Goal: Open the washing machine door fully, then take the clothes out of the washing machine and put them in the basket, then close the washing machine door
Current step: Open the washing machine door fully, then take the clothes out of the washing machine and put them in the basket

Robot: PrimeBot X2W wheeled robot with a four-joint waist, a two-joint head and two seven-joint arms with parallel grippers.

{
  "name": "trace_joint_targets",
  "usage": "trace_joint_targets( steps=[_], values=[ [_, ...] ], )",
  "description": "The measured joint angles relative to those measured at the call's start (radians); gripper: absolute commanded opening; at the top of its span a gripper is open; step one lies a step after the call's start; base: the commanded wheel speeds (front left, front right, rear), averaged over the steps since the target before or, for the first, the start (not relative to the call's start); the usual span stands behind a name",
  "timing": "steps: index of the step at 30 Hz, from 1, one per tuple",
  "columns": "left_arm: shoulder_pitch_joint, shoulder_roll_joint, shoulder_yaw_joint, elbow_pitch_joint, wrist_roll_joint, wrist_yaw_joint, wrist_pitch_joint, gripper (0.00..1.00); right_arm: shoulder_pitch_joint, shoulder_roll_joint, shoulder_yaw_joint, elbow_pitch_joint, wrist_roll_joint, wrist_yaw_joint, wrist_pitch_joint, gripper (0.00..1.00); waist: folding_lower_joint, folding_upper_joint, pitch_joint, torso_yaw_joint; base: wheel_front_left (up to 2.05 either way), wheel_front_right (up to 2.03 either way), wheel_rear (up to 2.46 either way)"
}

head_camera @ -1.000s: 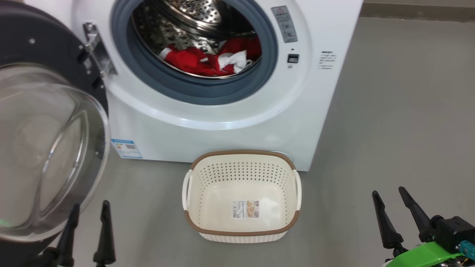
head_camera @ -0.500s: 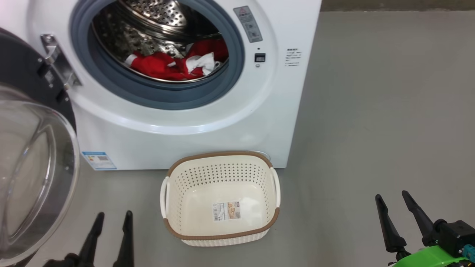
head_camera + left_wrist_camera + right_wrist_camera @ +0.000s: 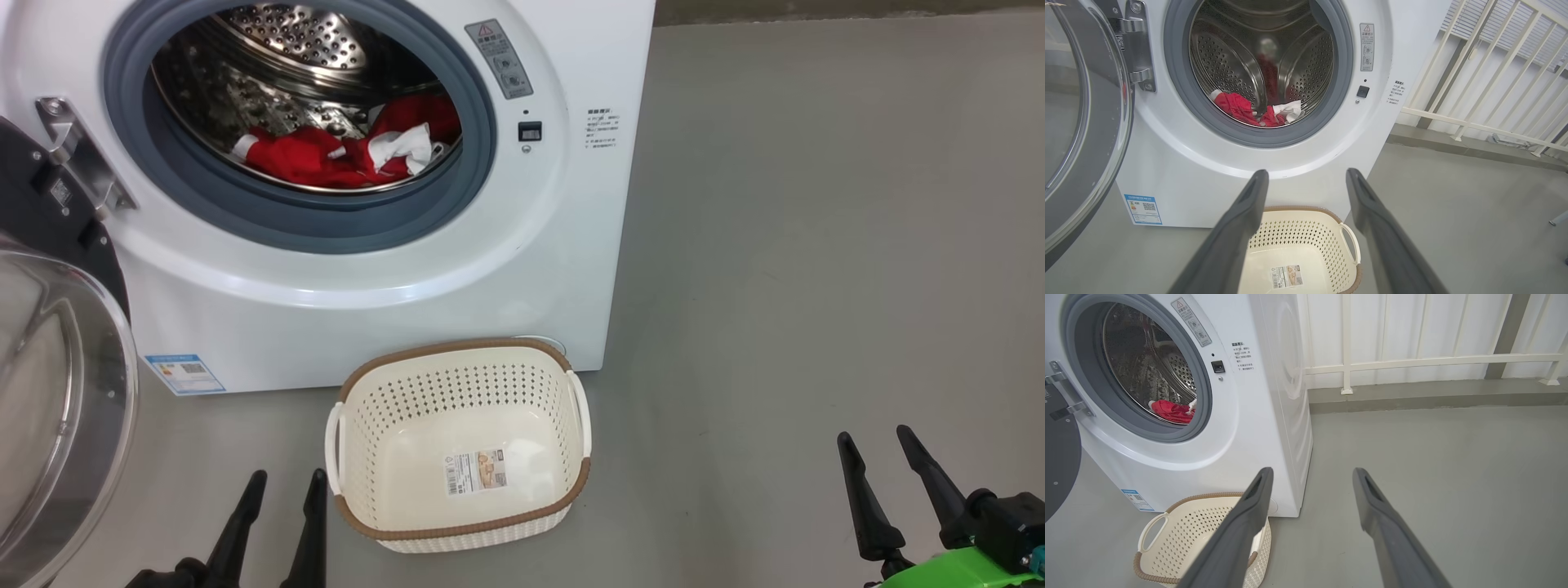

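While the left end effector (image 3: pixel 288 478) and right end effector (image 3: pixel 875 437) are hovering open, gripping nothing, over grey floor (image 3: pixel 775 245), the basket (image 3: pixel 457 347) is sitting between them, beside the left one. Clothes (image 3: pixel 310 159) are lying ahead in the washing machine (image 3: pixel 367 278), door (image 3: pixel 49 392) hanging open. White railing (image 3: pixel 1412 359) is running beyond.

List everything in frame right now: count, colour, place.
washing machine: 1, white, on the floor ahead
washing machine door: 1, black rim, clear glass, swung open on the machine's left
clothes: pile, count unclear, red and white, low in the drum
basket: 1, cream, brown rim, on the floor before the machine
paper label: 1, white, on the basket's bottom
sticker: 1, blue, machine's lower left front
railing: 1, white, behind, right of the machine
left hand: 1, dark, open, lower left, empty
right hand: 1, dark, open, lower right, empty
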Motion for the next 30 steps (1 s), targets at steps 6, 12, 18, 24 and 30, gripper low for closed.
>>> trace_joint_targets(
  steps=[6, 12, 18, 24, 30],
  values=[
    [-0.002, 0.0, -0.005, 0.0, -0.004, 0.0, 0.0, 1.0, 0.0, 0.003, -0.002, 0.0, 0.0, 0.0, 0.0, 1.0, 0.0, 0.0, 0.002, -0.006, 0.0, 0.0, 0.0],
    [-0.003, 0.003, -0.01, 0.0, -0.012, 0.0, 0.0, 1.0, 0.0, 0.005, -0.005, 0.0, 0.0, 0.0, 0.0, 1.0, 0.0, 0.0, 0.005, -0.002, 0.0, 0.0, 0.0],
    [-0.003, 0.006, -0.018, -0.001, -0.013, 0.0, 0.0, 1.0, 0.0, 0.006, -0.005, -0.002, 0.0, 0.0, 0.0, 1.0, 0.0, -0.0001, 0.008, 0.004, 0.0, 0.0, 0.0],
    [-0.004, 0.007, -0.022, -0.002, -0.013, 0.0, 0.0, 1.0, 0.0, 0.006, -0.005, -0.003, 0.0, 0.0, 0.0, 1.0, 0.0, 0.0, 0.007, 0.01, 0.0, 0.0, 0.0],
    [-0.004, 0.007, -0.023, -0.008, -0.013, 0.0, 0.0, 1.0, 0.0, 0.006, -0.005, -0.004, 0.0, 0.0, 0.0, 1.0, 0.0, -0.0001, 0.008, 0.012, 0.0, 0.0, 0.0]
  ],
)
